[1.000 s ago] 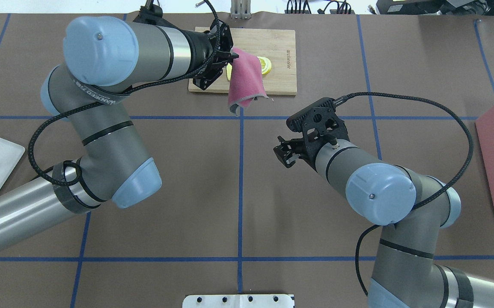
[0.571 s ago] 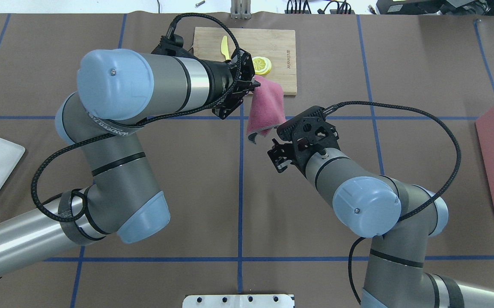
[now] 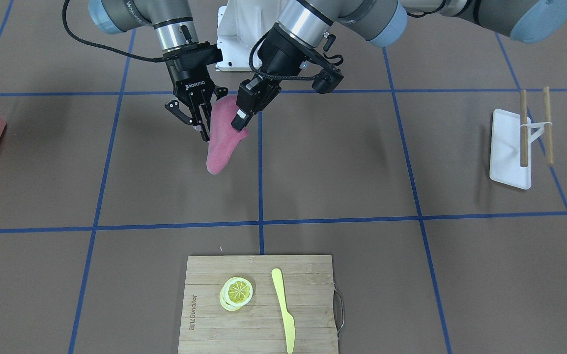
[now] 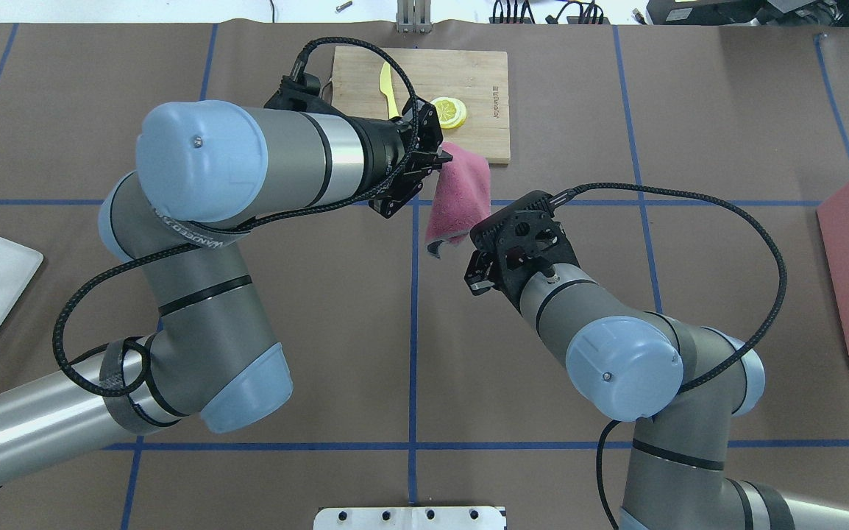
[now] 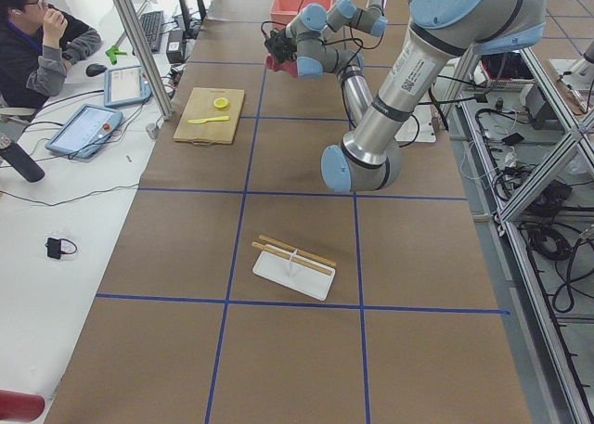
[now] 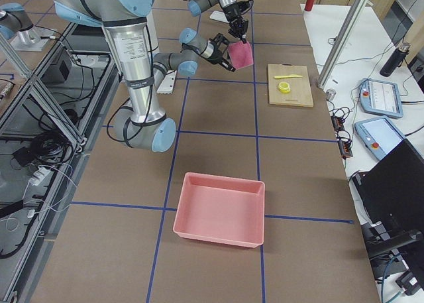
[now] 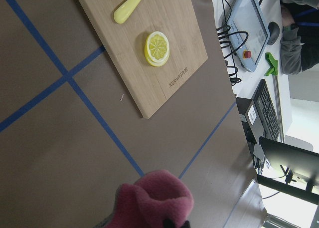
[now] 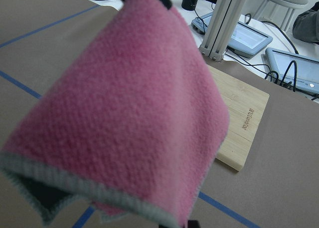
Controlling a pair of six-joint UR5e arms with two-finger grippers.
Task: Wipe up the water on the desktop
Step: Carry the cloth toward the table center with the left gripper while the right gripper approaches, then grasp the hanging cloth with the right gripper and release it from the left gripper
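Just to the robot's right of the centre tape line (image 3: 260,167), short of the board (image 3: 259,314), the cloth (image 3: 219,142) hangs over the desktop (image 3: 342,162) and clear of it. The left gripper (image 3: 239,122) pinches the cloth's upper corner, jaws closed on it. Its forearm reaches across from the robot's left, and the wrist is tilted so the fingers angle down toward the other arm. The right arm is folded at the elbow, with the forearm aimed up-table at the cloth. The right gripper (image 3: 194,123) points down with jaws partly open and closing. One of its fingers (image 3: 205,132) sits at the cloth's side edge; I cannot tell whether it touches. The cloth's lower end droops free, with a grey hem.
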